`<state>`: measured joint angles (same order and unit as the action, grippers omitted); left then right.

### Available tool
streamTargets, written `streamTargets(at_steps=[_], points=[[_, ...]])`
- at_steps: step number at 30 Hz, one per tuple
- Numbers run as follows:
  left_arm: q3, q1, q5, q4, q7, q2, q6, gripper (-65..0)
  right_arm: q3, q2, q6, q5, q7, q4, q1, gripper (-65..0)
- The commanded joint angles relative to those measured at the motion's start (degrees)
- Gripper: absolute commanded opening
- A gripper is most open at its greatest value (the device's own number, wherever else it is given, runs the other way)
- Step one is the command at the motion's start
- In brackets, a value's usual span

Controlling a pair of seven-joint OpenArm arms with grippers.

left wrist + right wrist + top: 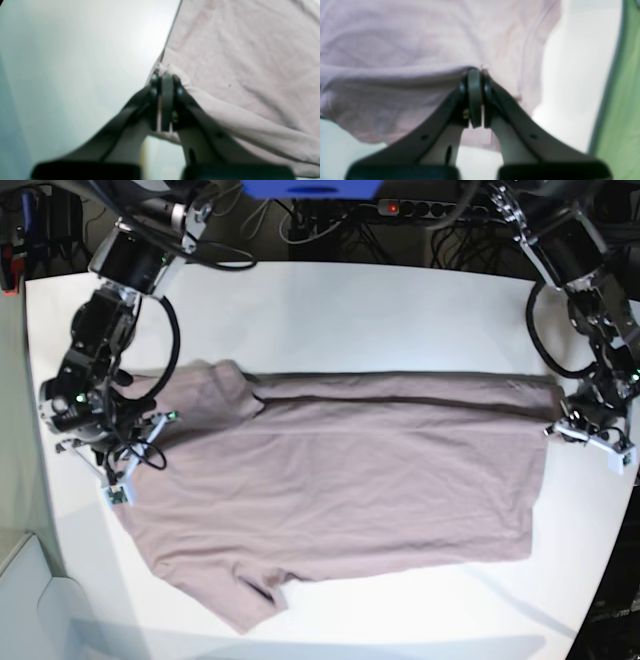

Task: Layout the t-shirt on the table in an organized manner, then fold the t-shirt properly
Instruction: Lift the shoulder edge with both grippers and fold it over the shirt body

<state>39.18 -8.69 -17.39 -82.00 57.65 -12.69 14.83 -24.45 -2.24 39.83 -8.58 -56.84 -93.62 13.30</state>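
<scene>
The mauve-pink t-shirt (350, 470) lies spread across the white table (350, 310), with one sleeve (245, 595) toward the near edge and a fold line running along its far side. On the right of the base view, my left gripper (560, 420) is at the shirt's right end. The left wrist view shows this left gripper (163, 73) shut on a bunched edge of the t-shirt (237, 62), which is lifted a little. My right gripper (128, 470) is at the shirt's left end. In the right wrist view the right gripper (478, 70) is shut on a raised fold of the t-shirt (407, 50).
Cables and a power strip (420, 208) run behind the table's far edge, beside a blue object (310, 188). A green surface (625, 100) lies beyond the table edge in the right wrist view. Bare tabletop (75, 62) stretches beside the shirt.
</scene>
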Motion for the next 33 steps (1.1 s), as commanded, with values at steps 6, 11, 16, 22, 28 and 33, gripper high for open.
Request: streamTargets(at_steps=[6, 11, 16, 22, 28, 33], points=[[0.2, -1.9, -0.5, -0.6, -1.2, -1.2, 0.1, -65.0, 0.1, 0.9, 0.2, 0.2, 1.6, -0.7, 2.7, -65.0], [0.1, -2.6, -0.5, -0.6, -1.2, -1.2, 0.1, -65.0, 0.1, 0.9, 0.2, 0.2, 1.7, 3.5, 4.2, -65.0], [0.2, -2.7, -0.5, -0.6, -1.2, -1.2, 0.1, -65.0, 0.1, 1.0, 0.2, 0.2, 1.8, 5.9, 5.0, -65.0], [-0.3, -2.7, -0.4, 0.6, -1.1, -1.2, 0.1, -64.7, 0.1, 2.1, 0.2, 0.2, 1.8, 8.0, 5.4, -64.0], [-2.4, -3.0, -0.9, 4.7, -0.5, -2.9, 0.2, -45.1, 0.1, 3.4, 0.2, 0.2, 1.8, 7.5, 5.2, -41.1], [-3.3, -2.7, -0.9, 4.2, -1.0, -3.5, 0.2, -21.0, -0.3, 4.4, 0.2, 0.2, 1.7, 4.3, 4.0, -36.3]])
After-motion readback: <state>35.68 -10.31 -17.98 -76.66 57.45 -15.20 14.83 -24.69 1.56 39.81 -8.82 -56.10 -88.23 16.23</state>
